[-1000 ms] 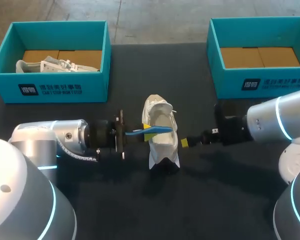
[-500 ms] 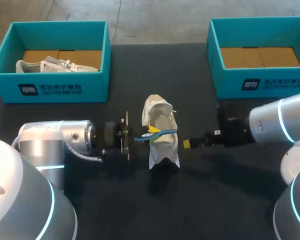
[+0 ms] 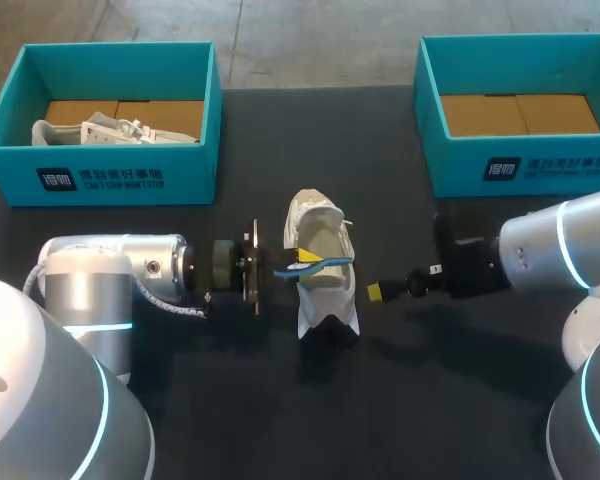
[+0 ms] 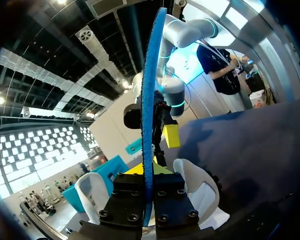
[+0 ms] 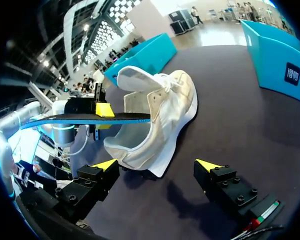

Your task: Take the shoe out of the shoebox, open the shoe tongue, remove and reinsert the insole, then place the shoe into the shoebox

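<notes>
A white shoe (image 3: 321,232) rests mid-table, its opening facing up. My left gripper (image 3: 301,257) is shut on a thin blue insole (image 3: 328,264), whose far end reaches into the shoe's opening. In the left wrist view the insole (image 4: 149,115) runs edge-on out from between the fingers, with the shoe (image 4: 196,186) below it. My right gripper (image 3: 375,290) stands open just right of the shoe, holding nothing. In the right wrist view its own gripper (image 5: 159,166) sits in front of the shoe (image 5: 160,112), and the insole (image 5: 80,120) juts out sideways.
A teal shoebox (image 3: 100,180) at the back left holds another white shoe (image 3: 110,128). A second teal shoebox (image 3: 520,165) at the back right shows only its cardboard floor. The dark table (image 3: 380,420) lies bare in front of the shoe.
My left gripper has pushed the insole rightward, further into the shoe's opening. My right gripper has drawn back slightly to the right, still open.
</notes>
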{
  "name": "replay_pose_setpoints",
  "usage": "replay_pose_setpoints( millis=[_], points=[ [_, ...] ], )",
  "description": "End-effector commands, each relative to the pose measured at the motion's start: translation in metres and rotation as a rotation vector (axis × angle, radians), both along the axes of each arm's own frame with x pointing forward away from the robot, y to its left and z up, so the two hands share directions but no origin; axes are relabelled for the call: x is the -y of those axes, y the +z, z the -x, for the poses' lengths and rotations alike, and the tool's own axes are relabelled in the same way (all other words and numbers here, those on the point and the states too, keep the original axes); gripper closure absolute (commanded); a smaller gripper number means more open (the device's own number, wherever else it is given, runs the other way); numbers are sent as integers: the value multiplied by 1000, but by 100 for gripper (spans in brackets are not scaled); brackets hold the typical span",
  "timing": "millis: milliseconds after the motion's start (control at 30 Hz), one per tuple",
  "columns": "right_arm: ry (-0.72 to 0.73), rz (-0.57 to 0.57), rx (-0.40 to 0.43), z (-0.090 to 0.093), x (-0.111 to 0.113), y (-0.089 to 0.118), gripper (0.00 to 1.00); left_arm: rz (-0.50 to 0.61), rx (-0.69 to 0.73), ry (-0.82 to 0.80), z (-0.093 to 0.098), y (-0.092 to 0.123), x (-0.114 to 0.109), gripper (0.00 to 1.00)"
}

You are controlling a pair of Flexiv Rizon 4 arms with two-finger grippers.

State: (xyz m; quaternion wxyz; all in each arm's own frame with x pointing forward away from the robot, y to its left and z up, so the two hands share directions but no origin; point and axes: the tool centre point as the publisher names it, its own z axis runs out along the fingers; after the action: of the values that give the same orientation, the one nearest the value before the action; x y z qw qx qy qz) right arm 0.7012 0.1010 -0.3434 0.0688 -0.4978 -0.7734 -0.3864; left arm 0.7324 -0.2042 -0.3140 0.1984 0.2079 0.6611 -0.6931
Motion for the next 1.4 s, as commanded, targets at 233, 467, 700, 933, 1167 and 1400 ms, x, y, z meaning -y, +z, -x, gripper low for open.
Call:
replay_pose_setpoints(
  millis=[233,467,700,933,1167,1400],
  points=[
    [35,37,1,-7,-9,3,0,-14,2,-3,-6,-12,5,100],
    [32,41,-2,-6,-8,4,0,-29,10,12,-10,-17,3,100],
    [24,42,-3,-5,-7,4,0,-40,4,21,-13,-21,2,100],
    [14,41,-11,-2,-7,1,0,-51,0,28,-17,-25,2,100],
    [7,41,-16,0,-6,0,0,-62,-6,34,-20,-27,2,100],
    [4,40,-18,1,-5,-1,0,-54,-5,43,-19,-20,2,63]
  ],
)
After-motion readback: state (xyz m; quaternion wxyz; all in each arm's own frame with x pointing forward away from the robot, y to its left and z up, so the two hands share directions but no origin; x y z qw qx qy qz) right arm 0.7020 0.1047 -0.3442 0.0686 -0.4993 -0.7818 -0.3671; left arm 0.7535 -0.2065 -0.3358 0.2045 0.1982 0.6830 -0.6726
